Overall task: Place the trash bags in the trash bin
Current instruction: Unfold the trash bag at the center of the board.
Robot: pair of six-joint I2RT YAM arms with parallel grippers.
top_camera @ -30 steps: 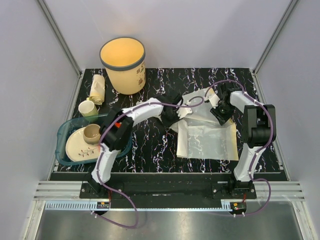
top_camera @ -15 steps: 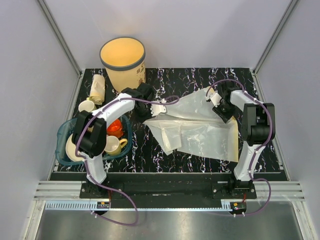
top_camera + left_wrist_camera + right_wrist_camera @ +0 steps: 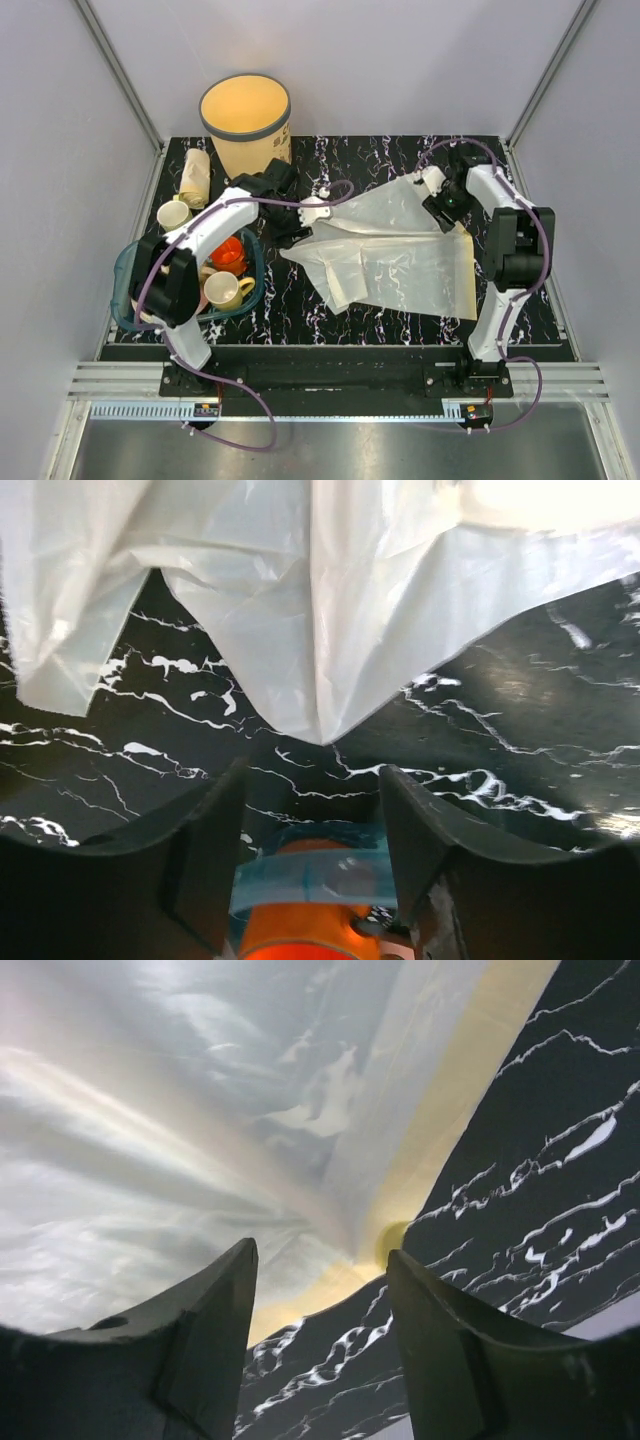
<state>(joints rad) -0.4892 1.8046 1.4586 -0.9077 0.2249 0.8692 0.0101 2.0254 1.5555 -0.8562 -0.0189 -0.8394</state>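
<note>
The trash bag (image 3: pixel 395 255) is a wide translucent whitish sheet with a yellowish edge, spread over the black marbled table right of centre. The round cream-yellow trash bin (image 3: pixel 245 125) stands upright at the back left, with nothing visible inside. My left gripper (image 3: pixel 312 214) is open at the sheet's left corner. In the left wrist view the bag (image 3: pixel 300 600) lies beyond the left gripper (image 3: pixel 312 780), and nothing is between the fingers. My right gripper (image 3: pixel 435 190) is open at the sheet's back right corner. In the right wrist view the bag (image 3: pixel 200 1110) lies ahead of the right gripper (image 3: pixel 320 1260).
A teal tray (image 3: pixel 125 290) at the left holds an orange cup (image 3: pixel 228 255) and a yellow mug (image 3: pixel 222 290). A cream cup (image 3: pixel 175 213) and a pale roll (image 3: pixel 195 175) sit behind the tray. Grey walls close in on both sides.
Both grippers have opened and let go of the bag. The left arm pulled the sheet out toward the bin first. The sheet now lies flatter on the table.
</note>
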